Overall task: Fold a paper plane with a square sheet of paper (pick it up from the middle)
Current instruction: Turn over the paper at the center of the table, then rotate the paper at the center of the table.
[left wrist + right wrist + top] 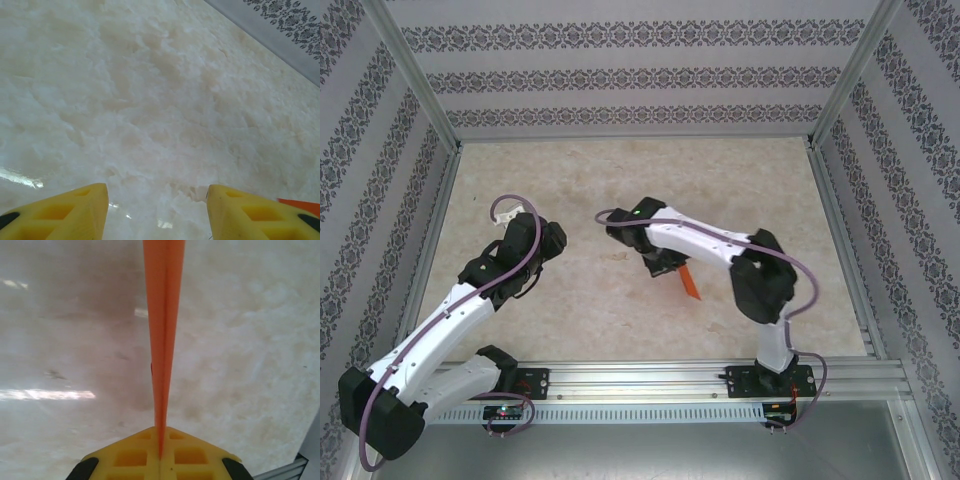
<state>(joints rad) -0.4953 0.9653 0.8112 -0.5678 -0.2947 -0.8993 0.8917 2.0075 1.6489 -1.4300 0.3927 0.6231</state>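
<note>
Right gripper (160,442) pinches the folded orange paper plane (163,320) by its crease, at 4 o'clock from mid-table. The left gripper (156,192), at its 9 o'clock, stands open and empty. So narrow a pinch could let the limp paper slip or unfold. Beyond lie the glossy cream table (620,170) and patterned walls (620,80).

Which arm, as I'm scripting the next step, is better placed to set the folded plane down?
Right. The right gripper is shut on the paper plane above the table; the left gripper stands open and empty, off to the side.
</note>
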